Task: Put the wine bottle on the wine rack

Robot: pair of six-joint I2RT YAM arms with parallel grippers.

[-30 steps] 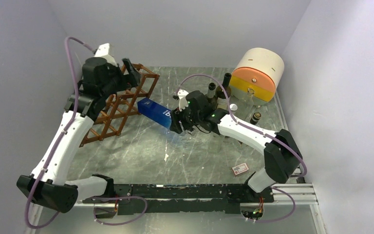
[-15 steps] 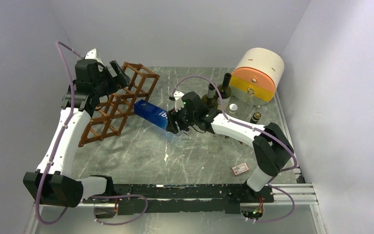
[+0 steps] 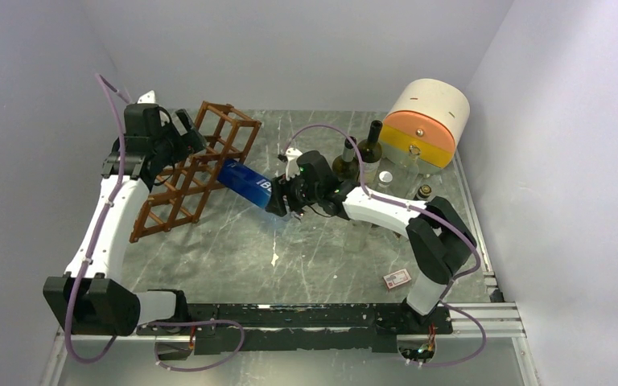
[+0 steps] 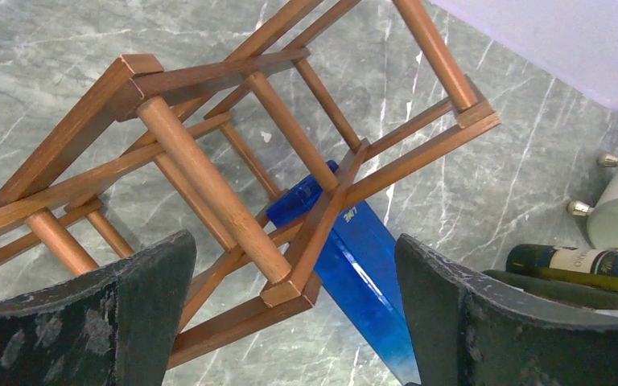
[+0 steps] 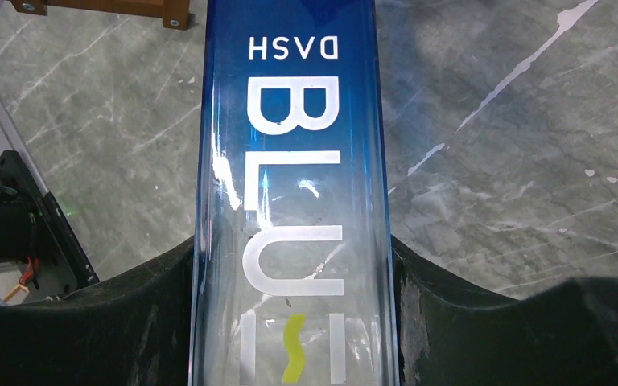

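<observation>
insertion step. the right gripper is clamped on one end of a tall, square-sided bottle of translucent blue glass with white lettering. the bottle is carried tilted above the grey marbled table top. its far end meets the right side of the wine rack, an open lattice of reddish-brown wooden bars. in the left wrist view that end lies behind a bar crossing, at the mouth of a cell; how deep it sits cannot be told. the left gripper hovers over the rack's upper corner, jaws wide apart and empty. to do this well, line the bottle's axis up with the cell and keep its flat faces parallel to the bars. advance slowly, since the light frame is likely to slide or tip under a push. release only once bars carry the bottle.
</observation>
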